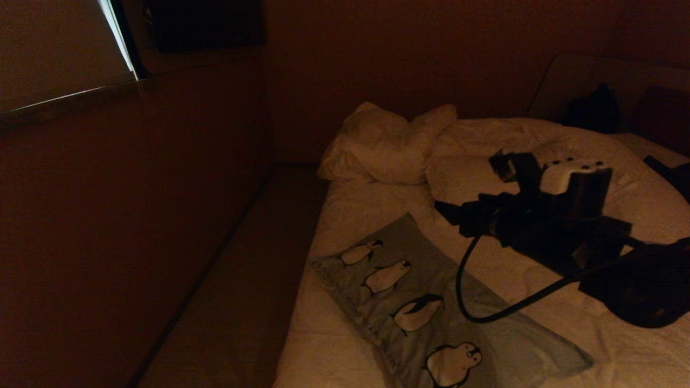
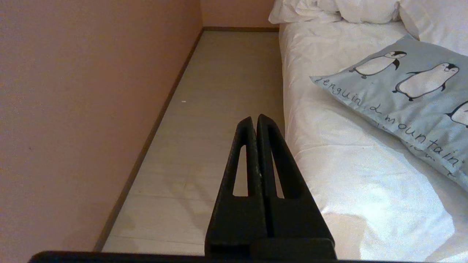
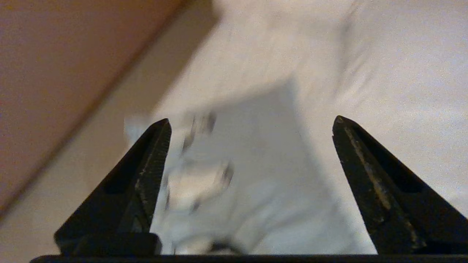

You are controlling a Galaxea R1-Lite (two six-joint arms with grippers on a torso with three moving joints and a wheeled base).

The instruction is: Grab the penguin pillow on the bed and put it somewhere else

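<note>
The penguin pillow (image 1: 426, 275) lies flat on the bed (image 1: 350, 215), near its left edge, grey-blue with a row of black-and-white penguins. My right gripper (image 1: 458, 218) hovers over the bed just right of the pillow's far end. In the right wrist view the right gripper (image 3: 252, 122) is open and empty, with the blurred pillow (image 3: 248, 164) beyond its fingers. My left gripper (image 2: 255, 118) is shut with nothing in it and hangs over the floor beside the bed (image 2: 347, 175). The left wrist view shows the pillow (image 2: 402, 91) with its dark lettering.
Cream pillows (image 1: 383, 143) and a rumpled duvet (image 1: 539, 140) are heaped at the head of the bed. Dark objects (image 1: 593, 108) rest against the headboard. A narrow strip of floor (image 1: 232, 302) runs between the bed and the left wall. A black cable (image 1: 463, 302) loops over the pillow.
</note>
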